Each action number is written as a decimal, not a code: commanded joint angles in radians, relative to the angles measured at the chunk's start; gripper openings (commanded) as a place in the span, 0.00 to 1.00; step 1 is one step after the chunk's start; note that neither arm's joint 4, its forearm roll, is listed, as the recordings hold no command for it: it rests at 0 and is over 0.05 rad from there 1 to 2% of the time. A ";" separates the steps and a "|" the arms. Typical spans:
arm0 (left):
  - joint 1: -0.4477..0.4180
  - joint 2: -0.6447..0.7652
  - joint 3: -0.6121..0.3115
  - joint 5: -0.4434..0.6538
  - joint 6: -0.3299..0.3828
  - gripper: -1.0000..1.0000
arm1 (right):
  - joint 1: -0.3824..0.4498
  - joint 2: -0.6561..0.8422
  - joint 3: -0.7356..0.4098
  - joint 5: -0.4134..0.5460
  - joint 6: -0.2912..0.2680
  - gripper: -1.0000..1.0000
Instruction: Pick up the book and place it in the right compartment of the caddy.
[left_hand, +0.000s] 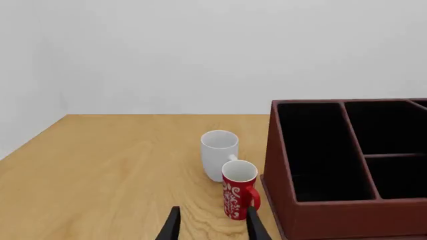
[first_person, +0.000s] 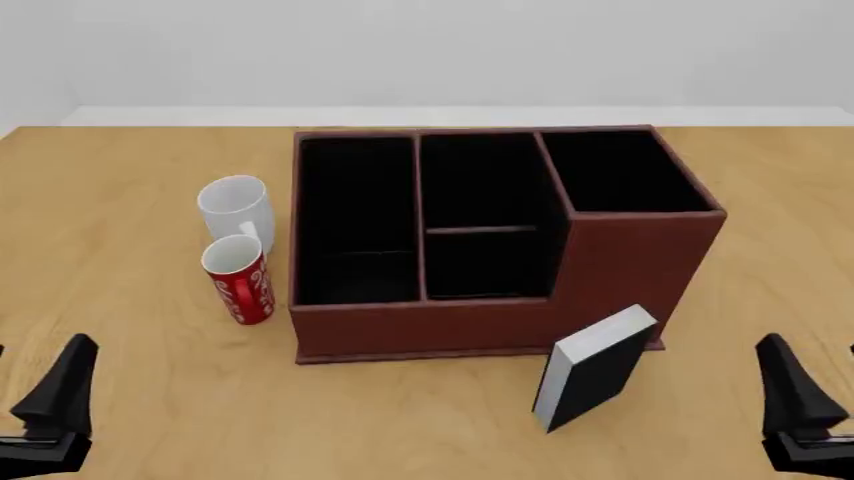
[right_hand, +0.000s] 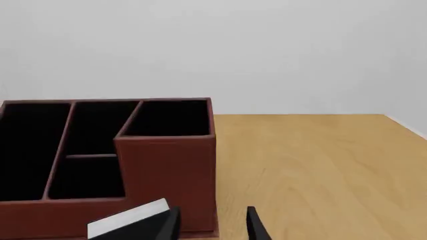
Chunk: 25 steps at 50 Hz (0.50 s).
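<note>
The book (first_person: 594, 368), black with a pale page edge, stands tilted on the table just in front of the caddy's (first_person: 427, 325) right front corner. The right compartment (first_person: 621, 175) is the taller, black-lined end section, and it is empty. My right gripper (first_person: 790, 392) hovers open at the near right, to the right of the book. In the right wrist view the book's pale edge (right_hand: 127, 220) shows beside the open gripper (right_hand: 210, 230), below the caddy wall (right_hand: 167, 170) and the right compartment (right_hand: 170, 117). My left gripper (first_person: 60, 392) is open at the near left, holding nothing.
A white mug (first_person: 238, 210) and a red patterned cup (first_person: 240, 282) stand close together left of the caddy. In the left wrist view the red cup (left_hand: 239, 190) and the white mug (left_hand: 219, 154) lie just beyond the open gripper (left_hand: 213, 230), beside the caddy (left_hand: 320, 217).
</note>
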<state>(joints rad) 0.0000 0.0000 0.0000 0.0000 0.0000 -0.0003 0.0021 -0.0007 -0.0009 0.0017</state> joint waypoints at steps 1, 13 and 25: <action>0.000 0.000 0.000 0.000 0.000 1.00 | -0.003 0.004 -0.002 -0.004 -0.003 1.00; 0.000 0.000 0.000 0.000 0.000 1.00 | 0.017 0.003 -0.026 0.004 -0.038 1.00; 0.000 0.000 0.000 0.000 0.000 1.00 | 0.129 0.020 -0.154 0.123 -0.238 1.00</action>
<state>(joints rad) 0.0000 0.0000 0.0000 0.0000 0.0000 0.0558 0.0067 -0.0815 0.0550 -0.1048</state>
